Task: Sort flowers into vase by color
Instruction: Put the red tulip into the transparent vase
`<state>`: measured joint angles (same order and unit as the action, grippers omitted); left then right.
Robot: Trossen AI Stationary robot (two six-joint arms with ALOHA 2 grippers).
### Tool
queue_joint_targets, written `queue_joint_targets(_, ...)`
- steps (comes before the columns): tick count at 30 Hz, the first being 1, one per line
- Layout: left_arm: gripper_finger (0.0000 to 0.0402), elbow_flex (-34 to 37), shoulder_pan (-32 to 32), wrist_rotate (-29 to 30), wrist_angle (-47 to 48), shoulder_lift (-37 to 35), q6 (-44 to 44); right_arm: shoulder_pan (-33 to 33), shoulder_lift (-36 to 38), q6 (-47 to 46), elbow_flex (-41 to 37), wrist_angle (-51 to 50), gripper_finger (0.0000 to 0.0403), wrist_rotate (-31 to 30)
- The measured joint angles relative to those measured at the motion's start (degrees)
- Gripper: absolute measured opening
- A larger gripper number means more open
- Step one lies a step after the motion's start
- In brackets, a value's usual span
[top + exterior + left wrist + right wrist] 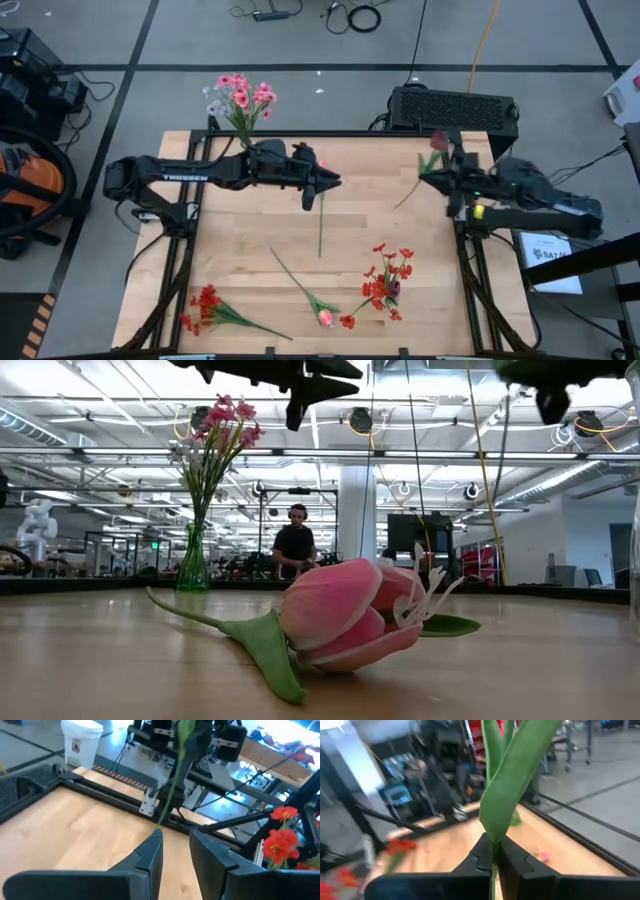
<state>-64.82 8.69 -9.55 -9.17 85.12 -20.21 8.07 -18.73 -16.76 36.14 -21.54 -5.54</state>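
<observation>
My right gripper [432, 174] is shut on a dark red tulip [438, 140], up over the table's far right. My left gripper [333, 181] hovers open above the table's middle with nothing between its fingers [150, 851]. Beyond them in the left wrist view hangs the tulip's stem [170, 790]. A green vase [193, 565] with pink and white flowers [240, 95] stands at the far edge. A pink tulip [350, 615] lies on its side at the near edge. Another pink tulip lies near the middle. My right gripper pinches the tulip's green stem [494, 851] between its two fingers, just below a long leaf [517, 780]. The fingers come level from the table's right and lie across the stem. The tulip is lifted clear and tilted, bud toward the far edge, free stem end [399, 204] slanting near-left.
Red flower clusters sit at the near left [205, 305] and near right [387, 280]; the near-right ones show upright in the left wrist view [280, 837]. A black box [452, 107] stands behind the far right corner. A person [296, 545] works beyond the table.
</observation>
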Motion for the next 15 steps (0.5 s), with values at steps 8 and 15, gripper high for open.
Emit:
queue_joint_targets(8, 0.0102, 0.0, -4.1, 6.9, 3.7, 0.0, -2.0, -11.1, 2.8, -5.3, 0.0, -3.1, 0.0000, -0.4)
queue_joint_targets(15, 0.0102, 0.0, -7.1, 10.3, 3.9, 0.0, -2.0, -19.3, -0.2, -8.1, 0.0, -3.1, 0.0000, -2.6)
